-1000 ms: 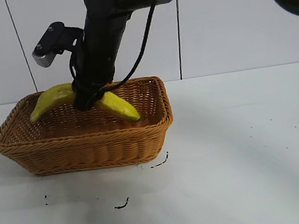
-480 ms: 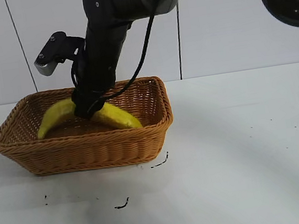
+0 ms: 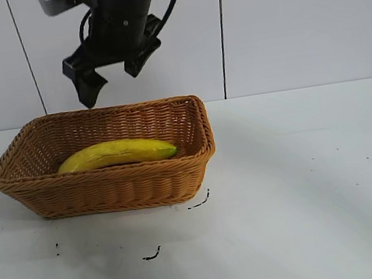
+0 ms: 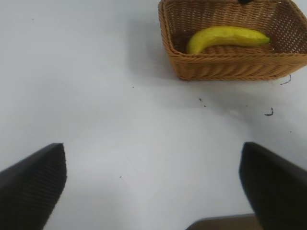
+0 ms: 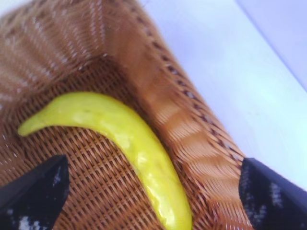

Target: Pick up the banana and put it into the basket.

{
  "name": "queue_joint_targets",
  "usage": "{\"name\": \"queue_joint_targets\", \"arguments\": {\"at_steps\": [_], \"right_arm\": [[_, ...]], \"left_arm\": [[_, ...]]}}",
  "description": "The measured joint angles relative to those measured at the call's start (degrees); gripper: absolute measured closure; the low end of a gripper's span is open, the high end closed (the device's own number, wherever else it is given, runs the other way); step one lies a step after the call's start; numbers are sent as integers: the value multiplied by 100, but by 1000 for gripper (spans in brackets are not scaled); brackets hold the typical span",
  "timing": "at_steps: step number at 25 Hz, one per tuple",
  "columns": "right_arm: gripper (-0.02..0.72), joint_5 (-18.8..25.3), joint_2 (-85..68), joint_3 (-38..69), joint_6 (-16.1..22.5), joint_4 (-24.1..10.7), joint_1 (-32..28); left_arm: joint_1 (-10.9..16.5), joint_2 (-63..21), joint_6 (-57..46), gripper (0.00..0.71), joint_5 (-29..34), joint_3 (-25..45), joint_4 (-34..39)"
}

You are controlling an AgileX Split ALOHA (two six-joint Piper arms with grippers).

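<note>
Table (image 3: 308, 219): white, bare across the near and right-hand stretch in the exterior view, bearing only a few small dark marks (image 3: 152, 255) just ahead of the basket. Wide free room to the right of the basket and in front of it.

Basket (image 3: 110, 188): woven, tan-orange, rectangular, sloping sides, braided rim. Stands at the left half of the table, long side toward the exterior camera, left end near the frame edge. Open at the top.

Banana (image 3: 117, 153): yellow, lies flat on the basket floor, close to the far wall, below rim level. Long axis runs along the basket's length, left to right in the exterior view; greenish tip points right, toward the right short wall, stopping short of it. Curve arches gently upward in that view. Room remains between the banana and the near wall.

Right gripper (image 3: 111, 79): hangs above the basket's far rim, clear of the wicker and the banana, pointing downward. Jaws spread wide, nothing between them.

Left gripper (image 4: 153, 191): well away from the basket over bare table, fingers set wide apart, holding nothing.

Wall (image 3: 294, 20): white panels behind the table edge.
</note>
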Motion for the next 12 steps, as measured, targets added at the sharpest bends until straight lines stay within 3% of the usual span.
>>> {"name": "queue_joint_targets", "arguments": {"at_steps": [4,12], "right_arm": [[14,154,0,-147,633,-12,-590],[14,633,0,-147,734,-125,-2207]], "left_arm": [[0,0,0,15,0,0,0],[0,0,0,15,0,0,0]]}}
